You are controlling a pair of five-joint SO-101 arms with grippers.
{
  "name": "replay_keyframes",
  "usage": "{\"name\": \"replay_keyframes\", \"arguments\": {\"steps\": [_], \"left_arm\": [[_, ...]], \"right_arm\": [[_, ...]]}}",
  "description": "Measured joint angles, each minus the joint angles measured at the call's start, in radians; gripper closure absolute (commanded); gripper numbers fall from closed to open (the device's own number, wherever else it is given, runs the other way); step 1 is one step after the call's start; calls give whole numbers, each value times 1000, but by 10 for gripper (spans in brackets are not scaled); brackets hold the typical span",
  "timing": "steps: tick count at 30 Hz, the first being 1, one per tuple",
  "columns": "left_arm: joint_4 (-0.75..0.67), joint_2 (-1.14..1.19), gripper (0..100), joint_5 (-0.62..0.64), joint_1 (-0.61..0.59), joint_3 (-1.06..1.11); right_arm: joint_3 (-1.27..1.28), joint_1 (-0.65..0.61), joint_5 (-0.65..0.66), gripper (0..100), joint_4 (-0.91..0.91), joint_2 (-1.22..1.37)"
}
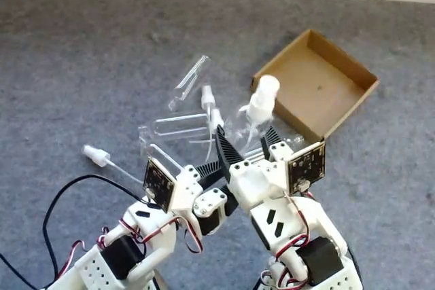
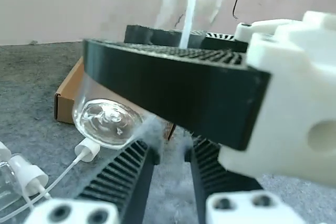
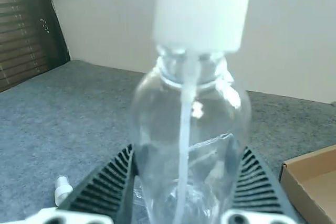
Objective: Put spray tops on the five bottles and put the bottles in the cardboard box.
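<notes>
in the high view the right pincer (image 1: 250, 142) sits just below the middle of the frame. its black ribbed fingers (image 3: 105, 187) are clamped on either side of a clear plastic bottle (image 3: 189, 124), which stands upright. the bottle is round-shouldered and glossy, capped with a white cylindrical spray top (image 3: 202, 9), and a thin white dip tube runs down inside it. the left pincer (image 2: 170, 153) lies close against the right one, lower and towards the left of the high frame. its two toothed black fingers stand a little apart, with only grey carpet (image 1: 81, 52) showing in the gap and nothing held. from the left wrist the bottle's rounded glass-like base bulges out under the other arm's broad ribbed finger. the cardboard box (image 1: 306, 79), a shallow square tray of plain brown board with low walls, lies open in the upper right of the high frame, just beyond the held bottle. three more clear bottles (image 1: 178, 125) lie on their sides left of centre, uncapped. white spray heads (image 1: 207, 94) lie among them. a loose spray top (image 1: 95, 155), trailing its thin tube, lies at the middle left on the short, fuzzy carpet.
</notes>
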Motion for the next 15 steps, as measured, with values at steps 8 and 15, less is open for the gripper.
{"name": "replay_keyframes", "arguments": {"steps": [8, 15], "left_arm": [[0, 0, 958, 2, -18, 0], [0, 0, 958, 3, -20, 0]], "right_arm": [[8, 0, 0, 832, 0, -9], [8, 26, 0, 832, 0, -5]]}}
